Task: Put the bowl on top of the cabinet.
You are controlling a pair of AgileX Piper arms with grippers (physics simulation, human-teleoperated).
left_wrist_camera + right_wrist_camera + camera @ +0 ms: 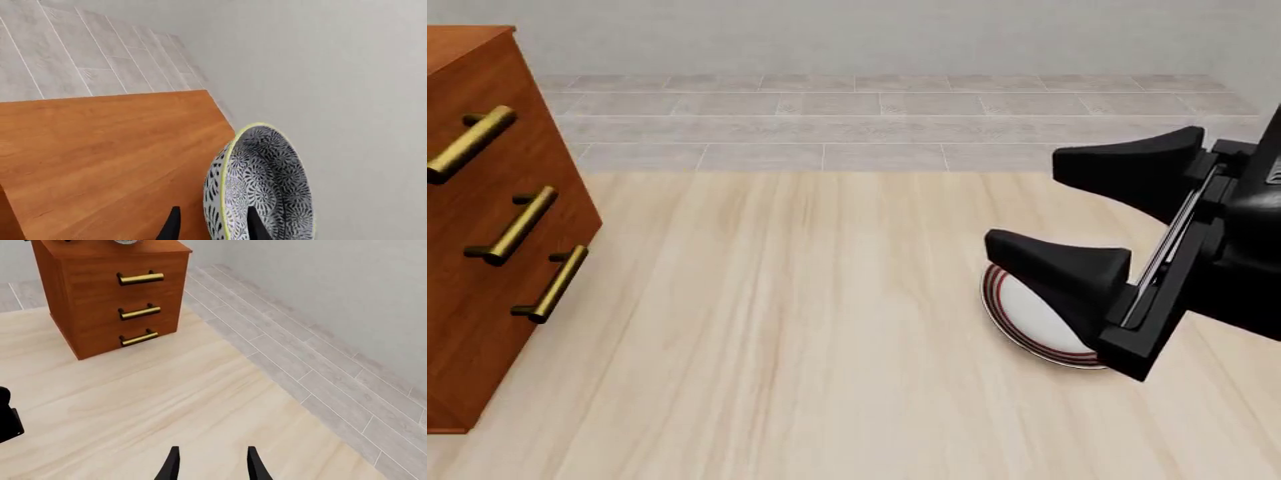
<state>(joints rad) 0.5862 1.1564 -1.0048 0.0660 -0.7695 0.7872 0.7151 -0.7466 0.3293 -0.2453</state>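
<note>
Floral-patterned bowl (260, 187): on edge, its rim between the open fingers of the left gripper (213, 225), above the top face of the reddish-brown wooden cabinet (487, 215), which is stationed at the table's left edge with three brass drawer handles (521, 225) facing inward. Right gripper (1088, 215): jaws spread wide with nothing held, positioned over the white red-ringed plate (1028, 315) lying toward the right side of the pale wooden table (787, 340).
</note>
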